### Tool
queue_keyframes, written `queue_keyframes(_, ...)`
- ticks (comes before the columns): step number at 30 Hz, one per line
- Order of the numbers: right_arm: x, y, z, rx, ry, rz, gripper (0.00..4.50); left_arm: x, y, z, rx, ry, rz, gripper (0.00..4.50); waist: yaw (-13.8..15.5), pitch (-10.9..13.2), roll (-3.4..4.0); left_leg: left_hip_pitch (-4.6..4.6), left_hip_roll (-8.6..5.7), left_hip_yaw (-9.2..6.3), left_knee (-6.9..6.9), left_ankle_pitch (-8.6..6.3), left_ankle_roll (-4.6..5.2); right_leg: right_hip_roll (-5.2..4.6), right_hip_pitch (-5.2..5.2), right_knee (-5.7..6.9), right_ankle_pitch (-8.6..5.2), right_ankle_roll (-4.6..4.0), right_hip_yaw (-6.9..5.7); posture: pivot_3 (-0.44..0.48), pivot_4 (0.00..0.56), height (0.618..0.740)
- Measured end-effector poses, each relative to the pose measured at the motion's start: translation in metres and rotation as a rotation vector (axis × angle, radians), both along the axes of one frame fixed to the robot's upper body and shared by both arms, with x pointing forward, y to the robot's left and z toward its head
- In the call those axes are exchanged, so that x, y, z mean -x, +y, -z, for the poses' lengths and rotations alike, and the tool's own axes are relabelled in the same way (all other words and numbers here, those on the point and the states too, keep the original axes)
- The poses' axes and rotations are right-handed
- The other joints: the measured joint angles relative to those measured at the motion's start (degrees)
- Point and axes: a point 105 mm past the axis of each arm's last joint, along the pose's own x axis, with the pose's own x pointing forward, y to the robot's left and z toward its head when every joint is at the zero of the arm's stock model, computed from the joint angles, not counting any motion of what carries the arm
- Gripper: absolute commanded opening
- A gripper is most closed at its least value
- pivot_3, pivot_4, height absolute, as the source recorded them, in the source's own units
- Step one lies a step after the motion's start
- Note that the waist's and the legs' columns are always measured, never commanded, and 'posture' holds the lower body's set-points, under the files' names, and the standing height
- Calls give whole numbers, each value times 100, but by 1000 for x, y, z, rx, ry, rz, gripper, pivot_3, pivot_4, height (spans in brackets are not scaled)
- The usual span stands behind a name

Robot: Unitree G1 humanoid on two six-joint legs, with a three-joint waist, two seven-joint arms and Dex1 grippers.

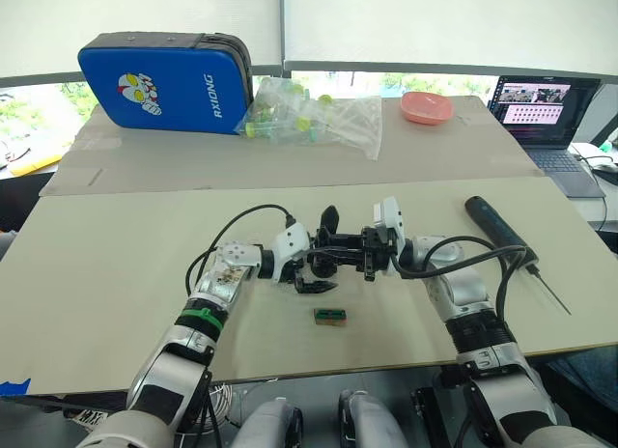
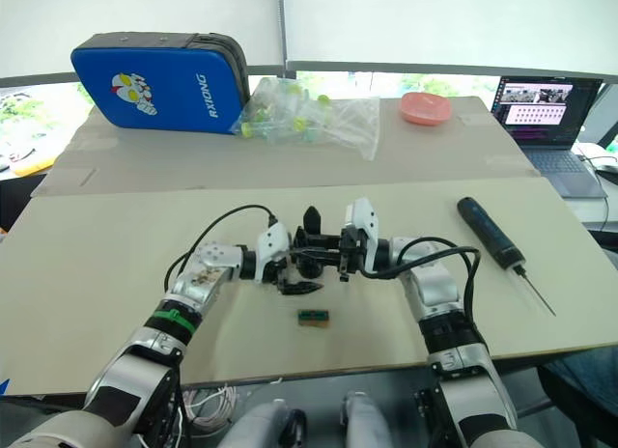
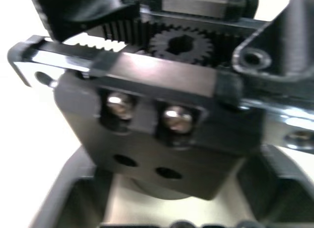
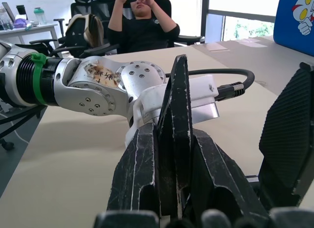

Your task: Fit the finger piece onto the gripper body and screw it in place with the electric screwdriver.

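Gripper body (image 1: 333, 258) held mid-desk by the right gripper.
Left gripper (image 1: 301, 272) jaws stand open; right gripper (image 1: 359, 255) jaws pinch it; electric screwdriver (image 1: 499, 232) lies right; clear bag (image 1: 319, 117) holds tubes.

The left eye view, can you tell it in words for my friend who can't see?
Two robot arms meet over a tan table, the left gripper open and the right gripper holding a black gripper body. An electric screwdriver lies to the right, a small green-and-black block in front.
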Motion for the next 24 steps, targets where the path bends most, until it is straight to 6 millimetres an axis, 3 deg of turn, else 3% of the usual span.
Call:
queue_keyframes(7,2,1,-3,4,0,-10,424,1,2,-14,62,-14,13,4500,0,0,0,2,0,0,0,0,0,-1,0,4,0,0,1,0,150,740)
queue_keyframes(14,2,3,-3,2,-1,-12,424,0,3,-11,63,-22,6,4500,1,0,0,6,-1,0,0,0,0,-1,1,6,0,0,1,0,150,740)
queue_keyframes(17,2,3,-4,2,-3,-9,424,-1,5,-6,60,-13,0,3636,1,0,0,7,-1,1,0,0,-1,-1,1,8,0,0,2,0,150,740)
queue_keyframes(20,2,3,-5,2,-4,-8,424,-1,5,-5,59,-13,1,2343,2,0,0,7,-1,2,0,0,-1,-2,1,7,0,0,1,0,150,740)
queue_keyframes(24,2,3,-5,2,-4,-8,424,-2,5,-5,58,-14,3,2308,3,0,0,6,-1,2,0,0,0,-2,1,8,0,0,2,0,150,740)
